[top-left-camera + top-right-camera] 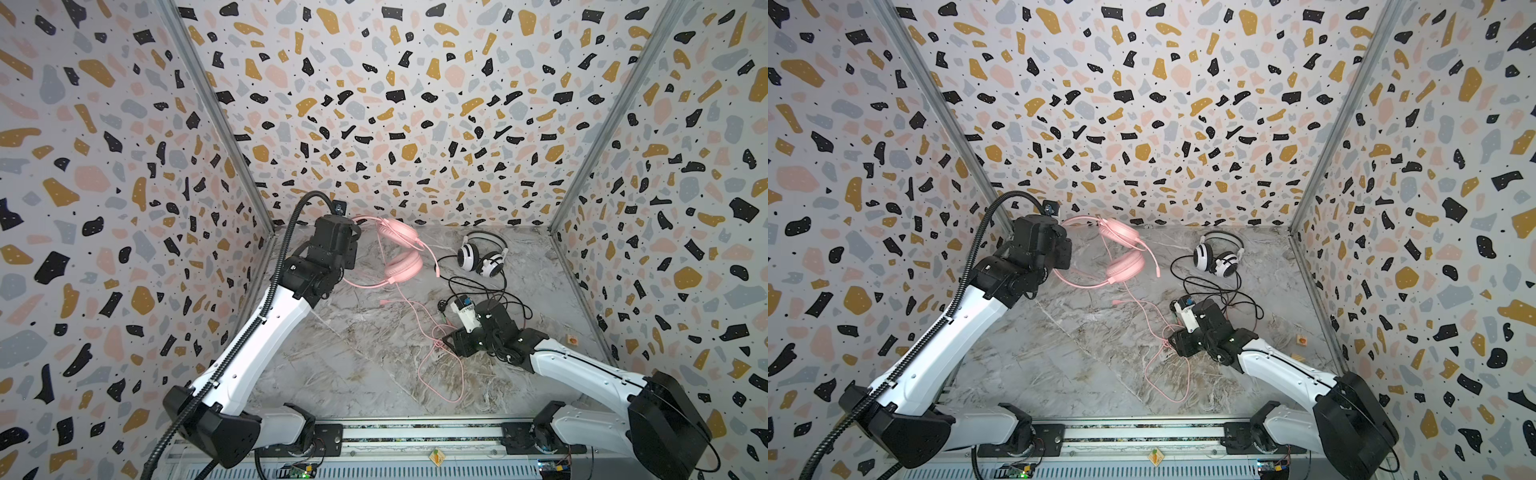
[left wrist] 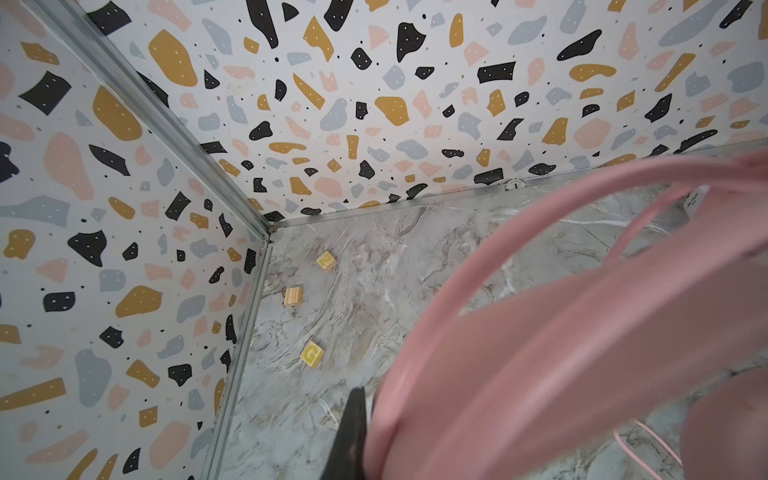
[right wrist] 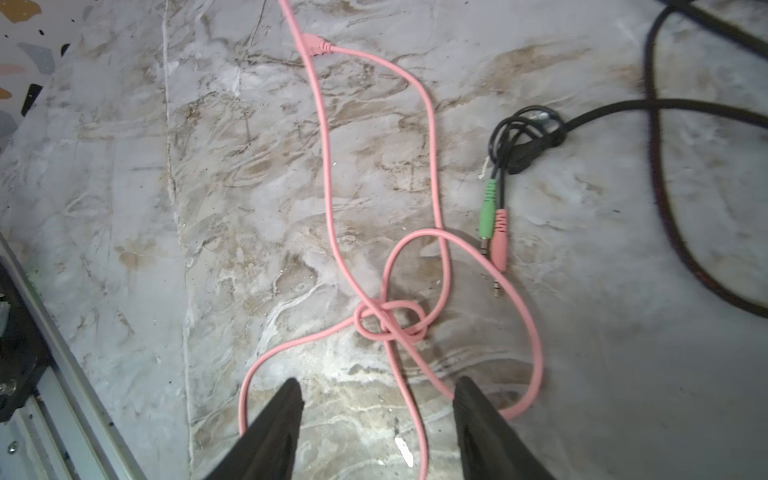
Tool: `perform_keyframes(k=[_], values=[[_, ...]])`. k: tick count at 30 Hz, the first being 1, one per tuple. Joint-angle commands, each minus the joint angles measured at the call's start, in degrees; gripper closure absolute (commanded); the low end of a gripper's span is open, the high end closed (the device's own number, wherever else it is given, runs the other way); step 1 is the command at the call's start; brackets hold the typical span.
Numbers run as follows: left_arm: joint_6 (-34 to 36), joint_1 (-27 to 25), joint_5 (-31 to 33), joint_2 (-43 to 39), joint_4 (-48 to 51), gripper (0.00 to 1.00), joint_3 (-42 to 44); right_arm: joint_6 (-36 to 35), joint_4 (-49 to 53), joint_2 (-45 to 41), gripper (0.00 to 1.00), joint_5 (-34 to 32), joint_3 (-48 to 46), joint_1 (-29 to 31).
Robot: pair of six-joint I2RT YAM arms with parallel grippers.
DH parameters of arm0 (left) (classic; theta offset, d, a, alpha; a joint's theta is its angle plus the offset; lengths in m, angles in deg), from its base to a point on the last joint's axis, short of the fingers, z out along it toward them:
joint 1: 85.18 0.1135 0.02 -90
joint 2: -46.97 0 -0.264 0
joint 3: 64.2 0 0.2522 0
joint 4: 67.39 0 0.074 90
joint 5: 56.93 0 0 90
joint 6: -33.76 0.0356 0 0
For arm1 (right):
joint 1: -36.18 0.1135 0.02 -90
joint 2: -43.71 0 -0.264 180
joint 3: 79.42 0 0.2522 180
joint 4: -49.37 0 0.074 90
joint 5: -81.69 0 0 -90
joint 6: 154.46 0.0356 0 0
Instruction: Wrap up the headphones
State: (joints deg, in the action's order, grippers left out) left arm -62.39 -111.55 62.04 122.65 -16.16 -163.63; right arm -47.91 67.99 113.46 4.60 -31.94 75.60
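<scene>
Only the left wrist view shows us the grip of the left gripper (image 2: 368,415): 1 dark finger (image 2: 353,432) presses against the headband of the pink headset (image 2: 540,332), pinching it, while the other finger is hidden behind the band. The same view shows 3 small wooden blocks (image 2: 312,353) near the table's far left corner, which the left arm covers in both top views; 1 bears a G, and the other letters are too blurred to read. In both top views the pink headset (image 1: 401,249) hangs toward the back of the table (image 1: 353,365), left of the middle, and the white-and-black headset (image 1: 482,257) lies to its right near the back wall. The pink cups hang clear of the table. The right wrist view alone shows the right gripper (image 3: 378,382) spread wide and empty just above a loose knot (image 3: 388,322) in the pink cord (image 3: 328,166), with the black cord (image 3: 652,83) and its green plug (image 3: 487,216) and pink plug (image 3: 500,245) beside it. The pink cord runs off that view's edge.
</scene>
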Motion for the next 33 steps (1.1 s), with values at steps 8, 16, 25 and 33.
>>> perform_keyframes(k=[8, 16, 25, 33], values=[[-2.1, 1.0, -2.7, -0.5, -1.3, 1.00, -7.6, -6.4, -6.3, 13.1, 0.39, -7.3, 6.6, 6.1], [-2.6, 1.1, -3.8, 0.8, 0.8, 1.00, -10.2, -9.2, -6.4, 12.0, 0.39, -8.8, 9.7, 3.2], [-3.3, 1.2, -6.4, 2.9, 4.6, 1.00, -16.7, -11.3, -11.6, 20.1, 0.39, -2.6, 11.8, 1.3], [-3.6, 1.3, -7.2, 3.7, 6.9, 1.00, -21.5, -12.0, -14.8, 25.6, 0.38, 0.0, 13.3, 0.3]])
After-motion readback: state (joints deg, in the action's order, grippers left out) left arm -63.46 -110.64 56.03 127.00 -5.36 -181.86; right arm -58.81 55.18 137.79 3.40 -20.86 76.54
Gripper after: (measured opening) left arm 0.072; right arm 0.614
